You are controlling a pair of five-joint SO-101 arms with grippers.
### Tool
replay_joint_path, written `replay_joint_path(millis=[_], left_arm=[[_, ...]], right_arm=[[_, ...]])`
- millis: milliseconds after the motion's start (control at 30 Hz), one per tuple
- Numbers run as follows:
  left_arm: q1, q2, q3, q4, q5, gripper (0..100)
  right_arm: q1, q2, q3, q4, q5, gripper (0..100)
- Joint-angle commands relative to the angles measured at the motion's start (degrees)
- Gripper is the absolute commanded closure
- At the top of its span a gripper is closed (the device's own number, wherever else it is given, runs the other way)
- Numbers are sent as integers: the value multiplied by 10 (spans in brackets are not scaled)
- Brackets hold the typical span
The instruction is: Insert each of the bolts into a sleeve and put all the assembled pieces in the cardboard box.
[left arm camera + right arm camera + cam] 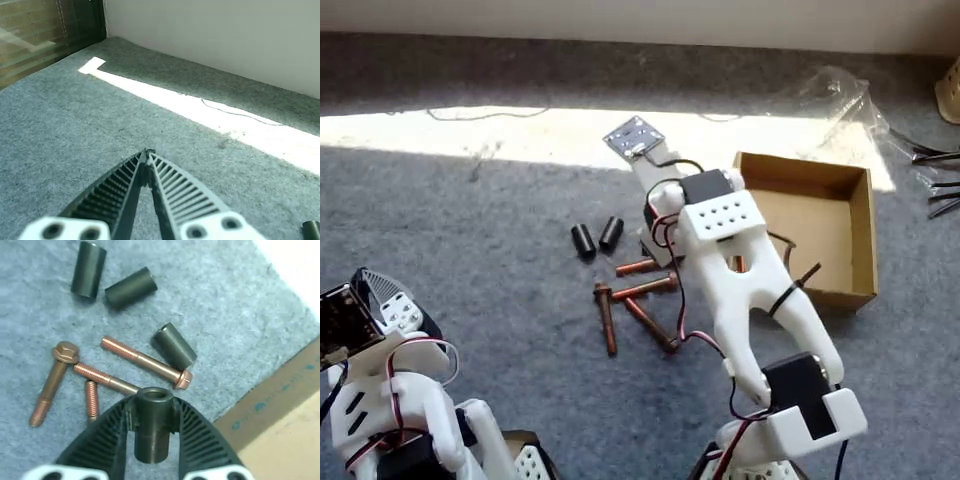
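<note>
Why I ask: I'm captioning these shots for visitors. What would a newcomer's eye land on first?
First, the right gripper, shut on a dark sleeve just above the grey carpet. Close beyond it, scattered copper bolts and three loose sleeves lie on the carpet. The open cardboard box sits off to one side of them.

An ordinary carpeted room, home or office I can't tell: grey carpet point(470, 260), plain white wall point(225, 40), slatted blinds point(40, 35) at upper left.
</note>
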Motion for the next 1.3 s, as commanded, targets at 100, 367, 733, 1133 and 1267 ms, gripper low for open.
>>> replay_joint_path(millis=[100,367,733,1133,1267], left_arm=[[0,0,-7,-3,1,994],[0,0,10,-4,1,994],[0,0,11,-4,1,994],[0,0,11,-4,1,994],[0,0,11,-4,1,994]], right_arm=[[42,-29,-33,-48,-4,994],[74,36,-44,-66,-46,994],[89,233,-231,-10,-47,993],[90,338,-328,7,-48,991],[90,341,-327,7,-47,991]])
